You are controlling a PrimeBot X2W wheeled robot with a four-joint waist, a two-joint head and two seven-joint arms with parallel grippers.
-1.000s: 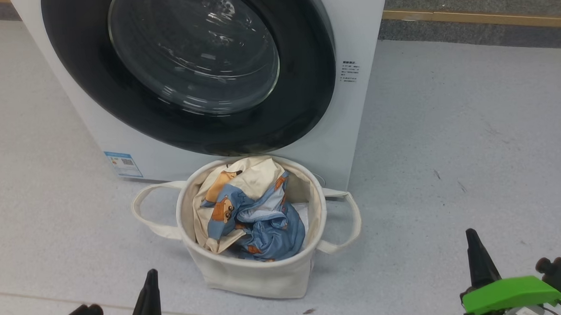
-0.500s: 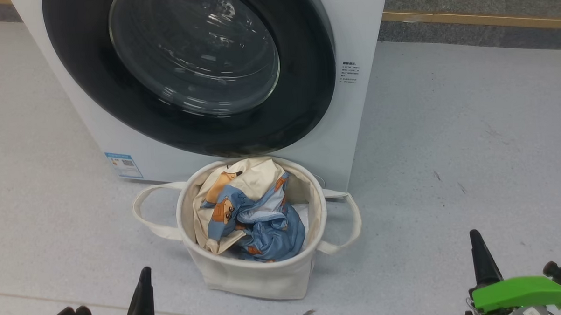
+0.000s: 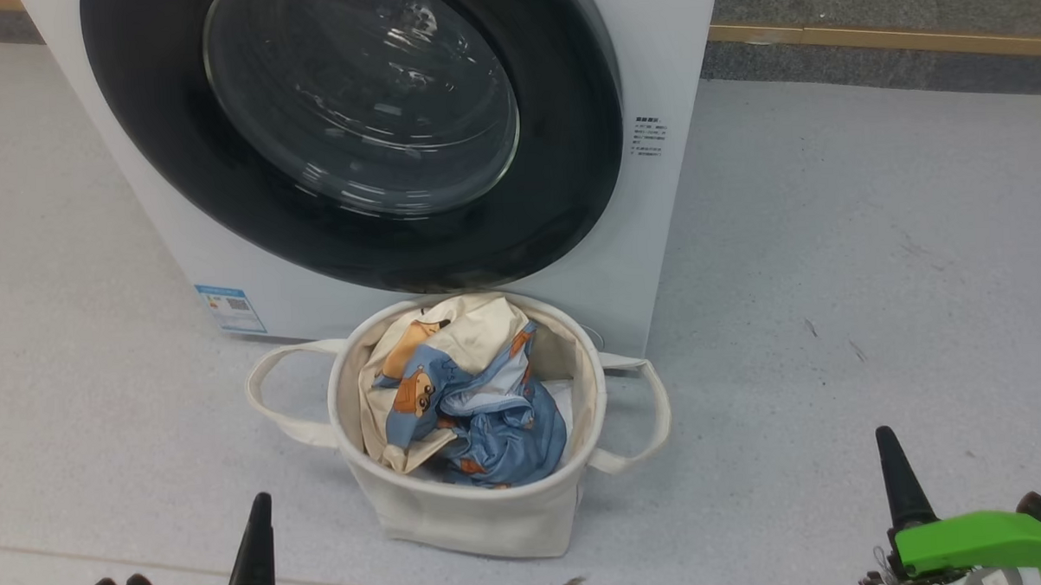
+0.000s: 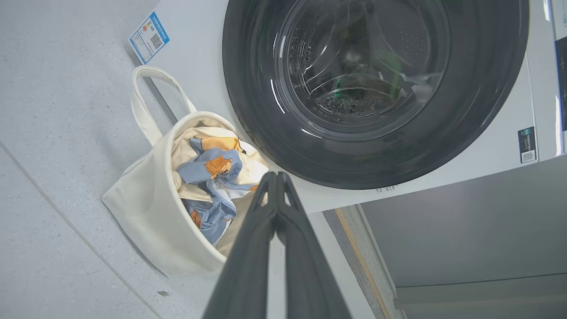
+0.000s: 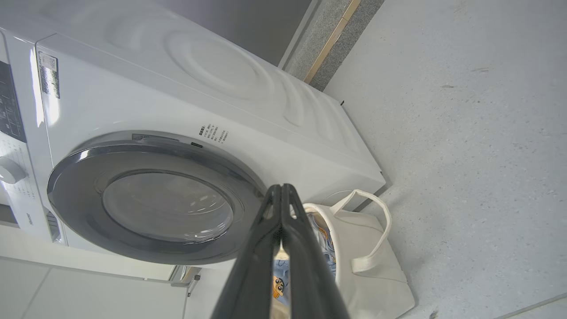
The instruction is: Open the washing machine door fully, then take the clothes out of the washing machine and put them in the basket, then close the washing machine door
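The washing machine (image 3: 657, 227) stands ahead, white and boxy, with its black-rimmed glass door (image 3: 358, 116) lying flat against the front. Through the glass in the left wrist view the drum behind the door (image 4: 367, 75) looks bare. Right in front sits the cream basket (image 3: 467, 511), holding the blue bear-print clothes (image 3: 481, 406). My left gripper (image 3: 258, 509) is low at the bottom left, shut and holding nothing, its fingers (image 4: 266, 230) pressed together. My right gripper (image 3: 890, 453) is at the bottom right, shut too, with fingers (image 5: 261, 248) touching at the tip.
Pale grey floor (image 3: 831, 273) spreads wide on both sides of the basket. A wooden strip (image 3: 884, 33) and darker carpet run along the back right. A small dark speck (image 3: 572, 578) lies on the floor just before the basket.
Both grippers have drifted a little outward in the head view. The door, basket and clothes stay as they were.
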